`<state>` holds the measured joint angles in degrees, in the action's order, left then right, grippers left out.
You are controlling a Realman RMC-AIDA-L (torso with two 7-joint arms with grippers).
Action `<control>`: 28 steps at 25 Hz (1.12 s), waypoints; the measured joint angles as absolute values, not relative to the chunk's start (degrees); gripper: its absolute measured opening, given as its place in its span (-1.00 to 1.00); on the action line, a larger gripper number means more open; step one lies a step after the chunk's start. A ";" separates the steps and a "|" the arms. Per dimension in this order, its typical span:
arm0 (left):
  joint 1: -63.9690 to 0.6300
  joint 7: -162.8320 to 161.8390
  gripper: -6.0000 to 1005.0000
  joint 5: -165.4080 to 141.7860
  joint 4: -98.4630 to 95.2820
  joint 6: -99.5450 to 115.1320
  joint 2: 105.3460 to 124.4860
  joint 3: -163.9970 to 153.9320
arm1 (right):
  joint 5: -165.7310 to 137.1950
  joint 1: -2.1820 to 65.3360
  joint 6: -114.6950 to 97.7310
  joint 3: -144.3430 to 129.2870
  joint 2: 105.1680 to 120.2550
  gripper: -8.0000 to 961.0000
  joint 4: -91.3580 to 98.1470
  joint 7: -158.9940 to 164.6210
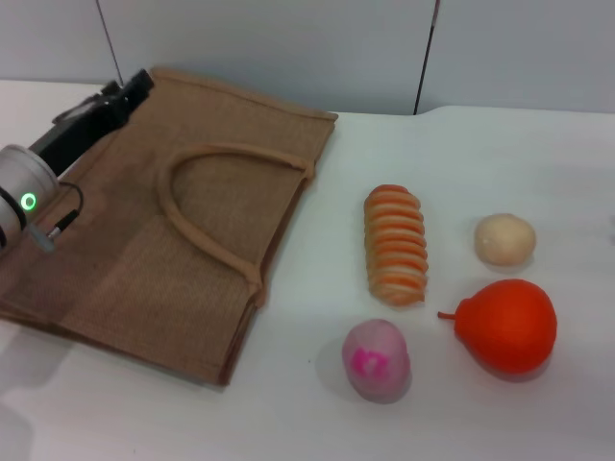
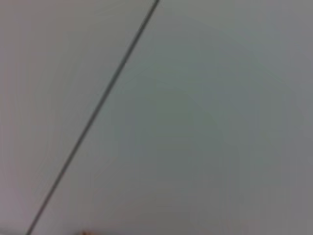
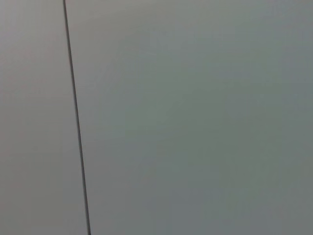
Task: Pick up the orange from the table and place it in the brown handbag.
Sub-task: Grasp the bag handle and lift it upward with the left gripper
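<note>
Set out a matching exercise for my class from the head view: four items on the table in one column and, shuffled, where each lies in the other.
Things
1. orange
2. brown handbag
3. striped roll
4. pale beige ball

Places
A. on the table's left side, lying flat
B. between the handbag and the beige ball
C. nearest the robot on the right, stem nub pointing left
D. just beyond the orange

Pairs: 1-C, 2-A, 3-B, 4-D
</note>
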<state>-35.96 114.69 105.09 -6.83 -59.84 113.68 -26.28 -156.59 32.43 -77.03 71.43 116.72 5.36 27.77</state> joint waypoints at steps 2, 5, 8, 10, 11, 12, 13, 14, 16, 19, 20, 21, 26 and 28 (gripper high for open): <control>-36.53 109.58 0.09 100.29 -8.78 -57.72 113.39 -26.28 | -156.63 32.43 -76.66 71.43 116.72 0.55 5.36 27.77; -37.47 102.02 0.08 93.06 -11.76 -53.95 113.29 -26.27 | -156.68 32.47 -76.40 71.44 116.72 0.55 5.36 27.77; -38.44 96.40 0.08 86.60 -13.59 -50.62 113.28 -26.28 | -156.70 32.48 -76.38 71.46 116.72 0.55 5.36 27.77; -39.29 94.21 0.07 83.02 -14.24 -48.65 113.30 -26.27 | -156.68 32.45 -76.37 71.46 116.72 0.55 5.36 27.77; -39.55 93.75 0.07 82.04 -14.38 -48.17 113.35 -26.28 | -156.67 32.44 -76.37 71.46 116.72 0.55 5.36 27.77; -39.95 93.05 0.07 80.49 -14.58 -47.37 113.40 -26.27 | -156.66 32.41 -76.37 71.46 116.72 0.55 5.36 27.77; -40.46 92.32 0.06 78.78 -14.73 -46.62 113.48 -26.28 | -156.66 32.39 -76.37 71.46 116.72 0.55 5.36 27.77; -40.84 91.64 0.06 77.36 -14.77 -46.05 113.52 -26.28 | -156.66 32.37 -76.37 71.46 116.72 0.55 5.36 27.77; -41.72 90.27 0.06 74.13 -14.77 -44.92 113.53 -26.28 | -156.65 32.33 -76.37 71.46 116.72 0.55 5.36 27.77; -42.95 87.84 0.05 69.30 -14.77 -44.13 113.54 -26.28 | -156.63 32.32 -76.37 71.46 116.72 0.55 5.36 27.77; -43.35 86.68 0.04 67.84 -14.77 -43.88 113.53 -26.28 | -156.62 32.33 -76.37 71.46 116.72 0.55 5.36 27.77; -43.72 85.52 0.04 66.19 -14.77 -43.51 113.50 -26.28 | -156.62 32.34 -76.37 71.46 116.72 0.55 5.36 27.77; -45.13 81.01 0.03 59.57 -14.78 -41.85 113.48 -26.27 | -156.68 32.36 -76.37 71.46 116.72 0.55 5.36 27.77; -45.36 79.83 0.02 58.23 -14.78 -41.59 113.49 -26.27 | -156.64 32.37 -76.37 71.46 116.72 0.55 5.36 27.77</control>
<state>-45.36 79.83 58.23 -14.78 -41.59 113.49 -26.28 -156.64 32.37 -76.37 71.46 116.72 5.36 27.77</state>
